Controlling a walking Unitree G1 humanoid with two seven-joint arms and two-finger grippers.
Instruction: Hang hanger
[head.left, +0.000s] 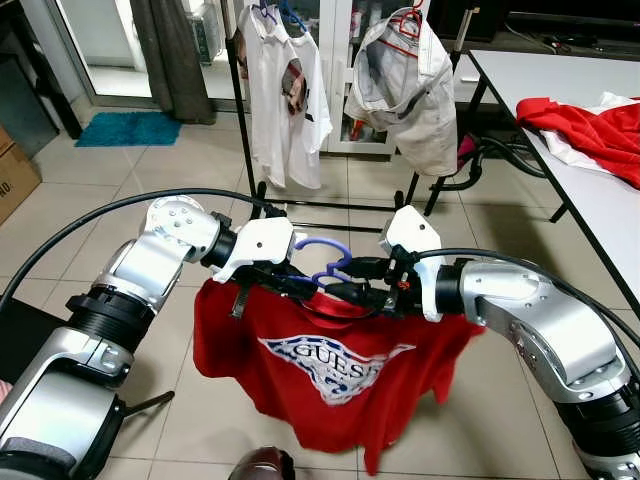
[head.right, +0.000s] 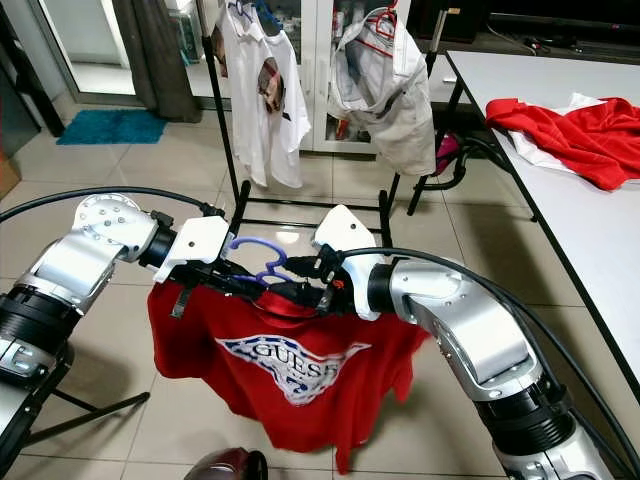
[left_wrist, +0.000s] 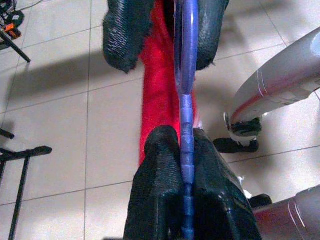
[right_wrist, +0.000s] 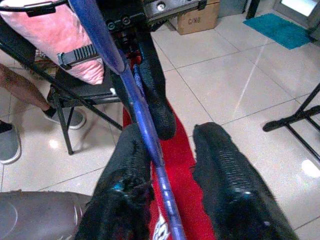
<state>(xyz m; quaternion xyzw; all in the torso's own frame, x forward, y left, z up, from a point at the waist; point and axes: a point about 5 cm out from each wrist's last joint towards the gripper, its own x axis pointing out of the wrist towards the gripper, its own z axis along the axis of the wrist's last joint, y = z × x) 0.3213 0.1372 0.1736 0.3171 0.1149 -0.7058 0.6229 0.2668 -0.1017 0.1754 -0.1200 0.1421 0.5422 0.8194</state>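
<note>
Hanger (head.left: 330, 262) with red shirt (head.left: 330, 370) held between both arms, short of the rack (head.left: 245, 120).
Head views: left end effector (head.left: 285, 280) and right end effector (head.left: 350, 290) meet at the hanger. Left wrist view: fingers (left_wrist: 165, 195) clamped on the thin, stiff blue bar. Right wrist view: fingers (right_wrist: 130, 200) stand apart, bar against one. The shirt is limp and sways; hold near the hook.

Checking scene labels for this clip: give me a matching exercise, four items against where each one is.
Items:
1. red T-shirt
2. white T-shirt
3. blue mat
4. red cloth

Places:
A. lying on the white table
B. on the floor by the door
C. hanging on the black rack
D. on the blue hanger held between both grippers

Pairs: 1-D, 2-C, 3-B, 4-A
</note>
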